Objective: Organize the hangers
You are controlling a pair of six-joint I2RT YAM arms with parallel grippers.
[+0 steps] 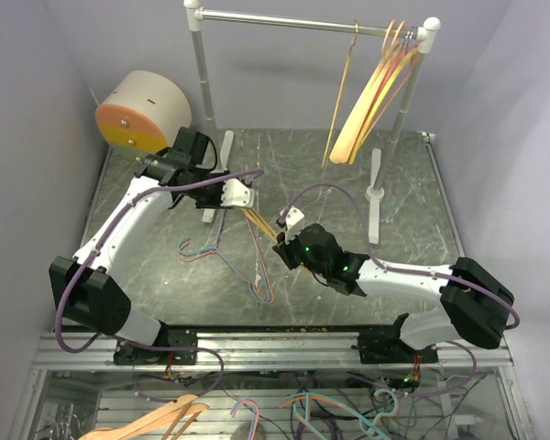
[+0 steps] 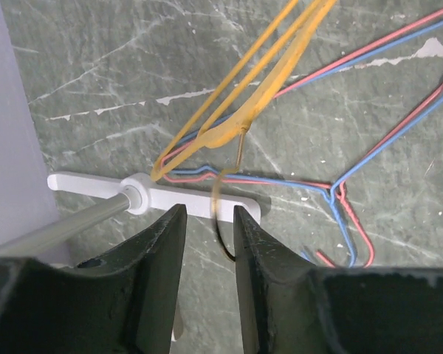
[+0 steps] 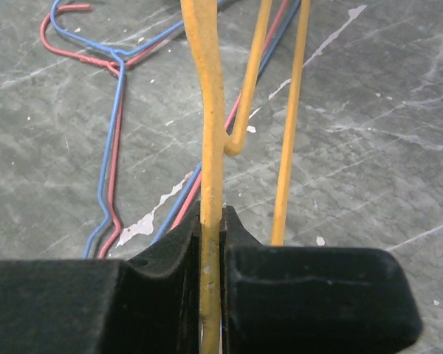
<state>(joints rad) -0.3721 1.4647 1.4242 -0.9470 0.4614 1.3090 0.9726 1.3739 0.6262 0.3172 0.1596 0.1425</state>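
A thin yellow hanger (image 1: 259, 223) is held up between my two grippers above the table. My right gripper (image 3: 211, 221) is shut on one yellow arm (image 3: 210, 110) of it. My left gripper (image 2: 209, 221) stands open, its fingers either side of the hanger's metal hook (image 2: 215, 199), which hangs loose near the right finger. Red and blue wire hangers (image 1: 211, 247) lie flat on the table beneath, also visible as wire hangers (image 2: 340, 188) and wire hangers (image 3: 118, 96). Several peach and yellow hangers (image 1: 371, 101) hang at the right end of the rail (image 1: 293, 18).
The rail's white foot (image 2: 170, 195) lies just beyond my left fingers; its other post (image 1: 385, 156) stands back right. A beige and orange drum (image 1: 142, 112) sits at the back left. More hangers (image 1: 156, 422) lie below the table's near edge. Walls close in both sides.
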